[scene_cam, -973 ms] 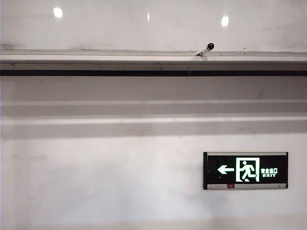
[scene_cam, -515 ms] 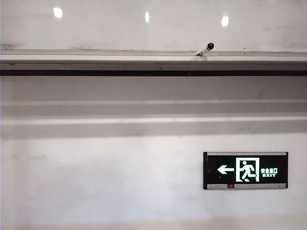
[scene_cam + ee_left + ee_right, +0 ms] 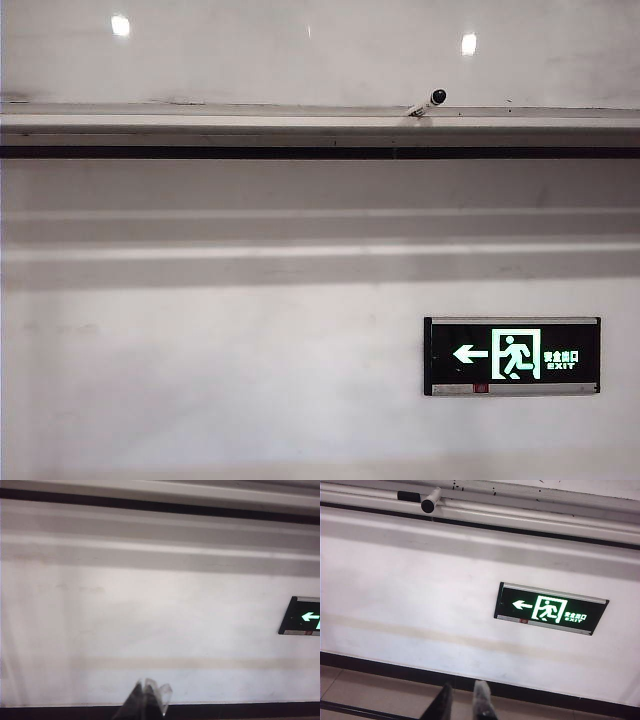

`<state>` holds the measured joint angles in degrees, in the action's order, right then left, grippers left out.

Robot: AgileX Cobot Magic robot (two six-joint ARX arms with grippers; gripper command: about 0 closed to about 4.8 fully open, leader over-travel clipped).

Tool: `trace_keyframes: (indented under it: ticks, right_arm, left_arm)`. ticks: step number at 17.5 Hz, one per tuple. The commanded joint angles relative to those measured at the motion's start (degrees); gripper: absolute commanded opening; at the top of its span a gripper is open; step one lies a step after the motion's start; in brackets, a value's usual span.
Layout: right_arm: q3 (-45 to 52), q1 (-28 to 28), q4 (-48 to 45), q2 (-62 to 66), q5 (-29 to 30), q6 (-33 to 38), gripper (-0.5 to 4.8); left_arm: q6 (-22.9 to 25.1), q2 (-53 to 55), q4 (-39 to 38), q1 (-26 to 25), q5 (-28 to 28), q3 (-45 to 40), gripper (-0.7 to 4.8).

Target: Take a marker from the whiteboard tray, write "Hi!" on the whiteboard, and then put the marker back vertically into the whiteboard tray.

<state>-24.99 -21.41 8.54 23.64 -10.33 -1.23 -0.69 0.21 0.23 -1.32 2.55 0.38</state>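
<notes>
We see a plain white wall with a green exit sign (image 3: 512,356) low on the right. Above it runs the long whiteboard tray (image 3: 200,125), and over that the shiny whiteboard (image 3: 300,60).

The marker (image 3: 426,103) leans on the tray, right of the middle, black end pointing out from the board. We think it is light, hard and smooth, so it may slip or roll. We would pinch it around the middle of its pale body.

The left gripper (image 3: 148,692) is down low, far from the marker. Its tips look pressed together, and it holds nothing. The right gripper (image 3: 461,695) is low too, tips a little apart, holding nothing.
</notes>
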Motion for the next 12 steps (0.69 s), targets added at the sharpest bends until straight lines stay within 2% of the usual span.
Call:
trace_keyframes:
  ticks: [1, 4, 6, 7, 11, 12]
  right_arm:
    - [-0.22, -0.02, -0.63, -0.07, -0.07, 0.15, 0.63]
    - [0.87, -0.15, -2.36, -0.59, 0.13, 0.13, 0.63]
    - [5.73, 0.83, -6.21, -4.26, -0.37, 0.13, 0.63]
    - [9.29, 2.56, -7.72, -7.45, 1.99, 0.15, 0.63]
    - [21.40, 12.22, -7.04, -23.56, 3.17, 0.15, 0.63]
    - [23.56, 13.99, -9.55, -23.50, 2.95, 0.17, 0.63]
  left_arm:
    - [0.48, -0.04, 0.68, 0.02, 0.07, 0.02, -0.03]
    - [0.48, -0.04, 0.68, 0.02, 0.07, 0.02, -0.03]
    - [0.46, -0.04, 0.61, 0.02, 0.07, 0.02, -0.03]
    - [0.46, -0.04, 0.63, 0.02, 0.07, 0.00, -0.03]
    - [0.46, -0.04, 0.66, 0.02, 0.22, 0.02, -0.03]
    - [0.46, 0.00, 0.61, 0.02, 0.24, 0.02, -0.03]
